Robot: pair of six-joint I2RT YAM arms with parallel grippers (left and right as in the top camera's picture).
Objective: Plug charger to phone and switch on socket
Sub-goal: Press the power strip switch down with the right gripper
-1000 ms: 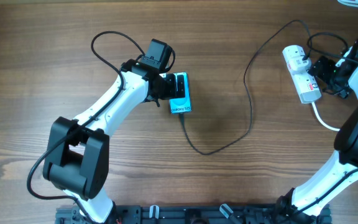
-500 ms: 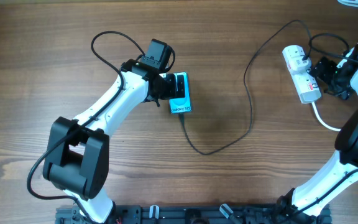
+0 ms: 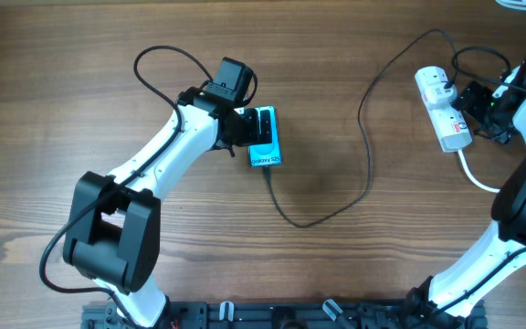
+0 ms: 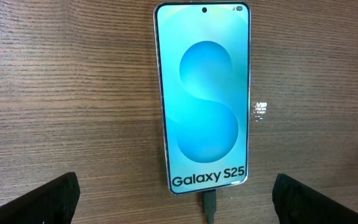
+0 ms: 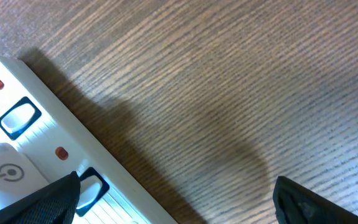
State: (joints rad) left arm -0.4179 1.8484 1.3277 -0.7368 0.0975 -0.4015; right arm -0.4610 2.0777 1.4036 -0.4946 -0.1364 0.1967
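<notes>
The phone [image 3: 266,137] lies flat on the table with its cyan screen up. In the left wrist view the phone [image 4: 204,93] shows its "Galaxy S25" strip nearest me. The charger's plug [image 4: 209,204] sits in the phone's bottom edge. Its thin black cable [image 3: 365,174] loops across the table to the socket [image 3: 444,110] at the right. My left gripper [image 3: 247,131] hovers open over the phone, one finger [image 4: 48,202] on each side of its lower end. My right gripper [image 3: 471,102] is open beside the socket [image 5: 17,149], its left finger [image 5: 48,202] over a switch [image 5: 91,186].
A thick white cord [image 3: 473,175] leaves the socket's near end and passes under the right arm. A second switch [image 5: 18,116] and two small red marks [image 5: 61,152] show on the strip. Bare wooden table [image 3: 336,265] lies between the arms.
</notes>
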